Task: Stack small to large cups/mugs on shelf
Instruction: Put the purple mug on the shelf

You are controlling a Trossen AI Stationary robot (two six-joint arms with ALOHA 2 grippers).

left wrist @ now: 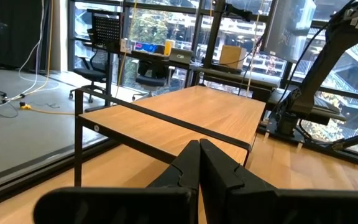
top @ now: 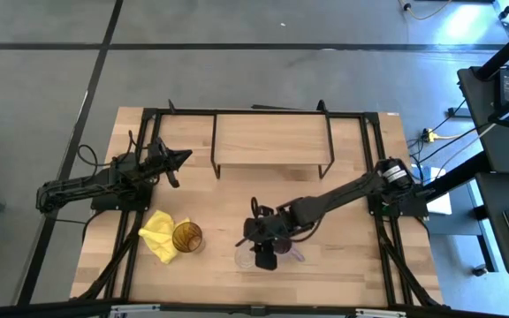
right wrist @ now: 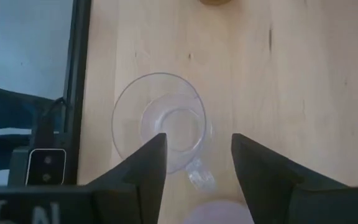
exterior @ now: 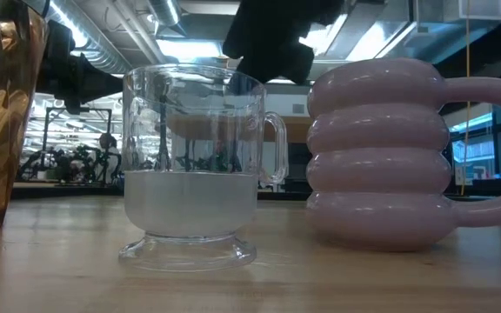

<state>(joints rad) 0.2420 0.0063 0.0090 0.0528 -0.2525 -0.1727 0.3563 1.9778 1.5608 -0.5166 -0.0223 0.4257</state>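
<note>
A small clear glass cup [right wrist: 160,127] with a handle stands upright on the tabletop near the front middle, and it also shows in the low view [exterior: 194,165]. A purple ribbed mug [exterior: 381,156] stands close beside it on its right. An amber ribbed tumbler [top: 186,237] stands further left, next to a yellow cloth [top: 159,231]. My right gripper [right wrist: 194,155] is open and hovers above the clear cup, pointing down, touching nothing. My left gripper [left wrist: 199,168] is shut and empty at the left, level with the light-wood shelf [top: 272,141] at the table's far side.
The shelf's black wire legs [top: 216,168] stand on the table's far half. Black frame rails [top: 374,141] run along the table's edges. Bare tabletop [top: 237,199] lies between the cups and the shelf.
</note>
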